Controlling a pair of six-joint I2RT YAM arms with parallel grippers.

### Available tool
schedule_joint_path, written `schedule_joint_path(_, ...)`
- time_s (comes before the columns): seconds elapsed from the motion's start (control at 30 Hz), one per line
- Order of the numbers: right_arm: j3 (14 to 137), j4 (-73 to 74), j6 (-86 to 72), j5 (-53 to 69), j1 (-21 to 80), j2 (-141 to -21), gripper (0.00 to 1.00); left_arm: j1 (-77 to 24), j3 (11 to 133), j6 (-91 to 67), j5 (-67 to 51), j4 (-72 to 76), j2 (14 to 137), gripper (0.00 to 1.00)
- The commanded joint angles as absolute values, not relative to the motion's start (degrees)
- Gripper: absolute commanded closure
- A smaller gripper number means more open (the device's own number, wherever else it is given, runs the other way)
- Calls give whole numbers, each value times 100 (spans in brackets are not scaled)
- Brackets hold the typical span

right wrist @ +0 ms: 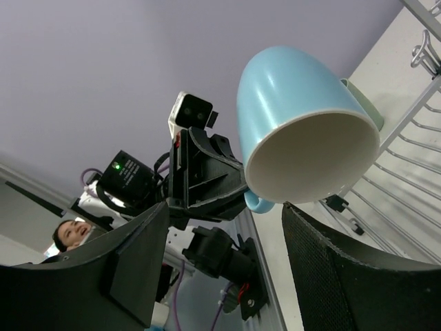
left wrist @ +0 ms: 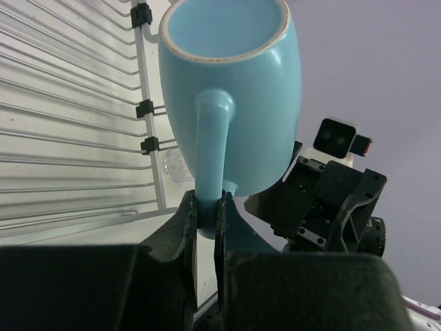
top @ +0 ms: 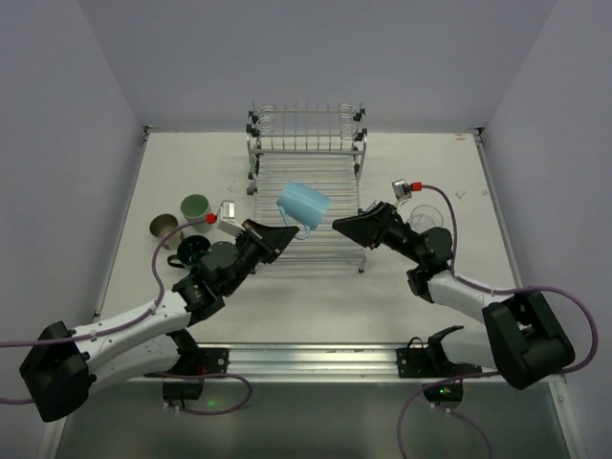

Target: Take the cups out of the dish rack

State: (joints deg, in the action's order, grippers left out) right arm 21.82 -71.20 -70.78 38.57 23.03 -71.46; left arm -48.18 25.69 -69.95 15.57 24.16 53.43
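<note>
A light blue cup [top: 304, 203] with a handle hangs tilted over the front of the chrome dish rack [top: 308, 143]. My left gripper [top: 291, 230] is shut on its handle. In the left wrist view the handle [left wrist: 209, 152] is pinched between the two fingers, and the cup [left wrist: 238, 89] opens upward. My right gripper [top: 340, 227] stands open just right of the cup and does not touch it. From the right wrist, the cup's mouth [right wrist: 310, 155] sits above the wide-apart fingers [right wrist: 313, 255].
Left of the rack on the table stand a pale green cup [top: 195, 206], a metallic cup [top: 163, 228] and a dark teal mug [top: 194, 249]. A clear tumbler [top: 429, 216] stands behind the right arm. The rack's slatted base [left wrist: 69, 124] lies under the cup.
</note>
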Motion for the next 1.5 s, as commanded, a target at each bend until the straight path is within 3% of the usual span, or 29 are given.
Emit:
schedule_joint_path(0.0,2250,-8419,-7180,3867,2364,-7399,32,-4834,2654,-7321,1494,3612,5229,100)
schedule_joint_path(0.73,3252,-7436,-6363,4016,2760,-7576,34,-4834,2566,-7637,1187,3867,5467,100)
schedule_joint_path(0.9,3498,-7453,-6302,4026,2812,-7865,40,-4834,2522,-7682,1169,3893,5432,100)
schedule_joint_path(1.1,3708,-7567,-6091,3885,2961,-8200,60,-4834,2505,-7804,1046,3937,5484,100)
schedule_joint_path(1.2,3805,-7637,-6047,3824,3014,-8393,76,-4834,2452,-7945,958,4131,5563,100)
schedule_joint_path(1.23,3814,-7664,-6056,3815,3015,-8454,91,-4834,2452,-7971,941,4140,5572,100)
schedule_joint_path(1.27,3832,-7664,-6038,3806,3015,-8464,99,-4834,2452,-7980,932,4157,5581,100)
schedule_joint_path(1.47,3937,-6962,-5582,3709,3059,-8254,100,-4825,2601,-7902,844,3798,5528,100)
